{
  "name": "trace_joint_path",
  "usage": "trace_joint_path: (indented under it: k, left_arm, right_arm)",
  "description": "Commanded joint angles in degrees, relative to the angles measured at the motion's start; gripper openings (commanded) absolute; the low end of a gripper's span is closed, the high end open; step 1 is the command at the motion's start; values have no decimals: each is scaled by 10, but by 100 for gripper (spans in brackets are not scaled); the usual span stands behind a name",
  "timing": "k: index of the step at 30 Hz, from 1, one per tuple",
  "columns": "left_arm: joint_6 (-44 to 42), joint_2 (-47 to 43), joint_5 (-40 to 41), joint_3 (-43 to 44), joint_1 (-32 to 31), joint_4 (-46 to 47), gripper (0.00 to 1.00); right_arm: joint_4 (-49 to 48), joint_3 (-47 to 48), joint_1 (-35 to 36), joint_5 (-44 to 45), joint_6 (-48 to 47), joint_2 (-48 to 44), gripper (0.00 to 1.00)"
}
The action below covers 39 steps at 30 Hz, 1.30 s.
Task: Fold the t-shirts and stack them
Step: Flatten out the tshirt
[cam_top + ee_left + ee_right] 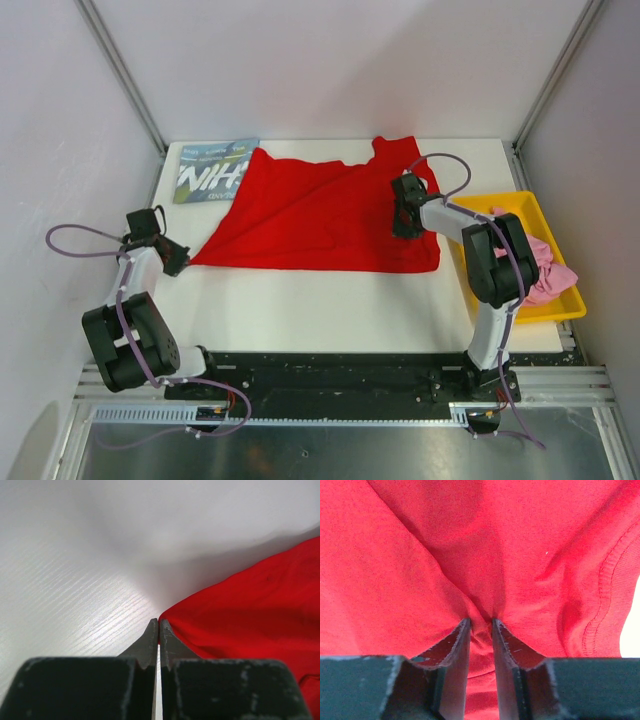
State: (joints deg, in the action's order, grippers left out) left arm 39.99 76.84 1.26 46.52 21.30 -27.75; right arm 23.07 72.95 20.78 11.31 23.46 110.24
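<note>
Right wrist — right pincer (481,622) nips red shirt (420,555) fold; left wrist — left pincer (159,624) shut at corner.

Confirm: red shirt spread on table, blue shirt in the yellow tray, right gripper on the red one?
One error: the top view shows the pink shirt in the yellow tray; there is no blue shirt in view. Correct on the red shirt and right gripper.

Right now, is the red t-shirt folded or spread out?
Mostly spread: the red t-shirt lies wide across the table, with one diagonal crease and its left side drawn to a point.
</note>
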Motion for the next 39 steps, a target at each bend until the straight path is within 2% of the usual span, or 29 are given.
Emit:
trace_joint_path:
  k: [1, 7, 16, 20, 26, 31, 37, 38, 39]
  left_arm:
    - [-13, -5, 9, 10, 4, 2, 0]
    - [-14, -3, 8, 9, 5, 1, 0]
    - [-15, -6, 7, 7, 4, 2, 0]
    - [-15, -9, 7, 6, 3, 2, 0]
    - [-15, -12, 6, 3, 3, 2, 0]
    - [-13, -19, -1, -7, 3, 1, 0]
    - [-15, -24, -6, -26, 3, 1, 0]
    - [-15, -25, -7, -29, 3, 2, 1]
    - [-17, -26, -17, -31, 3, 3, 7]
  right_arm:
    - [-5, 21, -1, 7, 7, -15, 25]
    - [41, 21, -12, 24, 28, -58, 7]
    - [119, 17, -15, 19, 41, -143, 1]
    - [137, -6, -22, 5, 42, -185, 6]
    - [135, -75, -40, -41, 46, -245, 11]
    - [129, -163, -40, -87, 65, -312, 3]
    - [150, -296, -31, -134, 109, -442, 2]
    - [152, -319, -27, -143, 119, -462, 3]
    - [153, -346, -21, -151, 130, -481, 5]
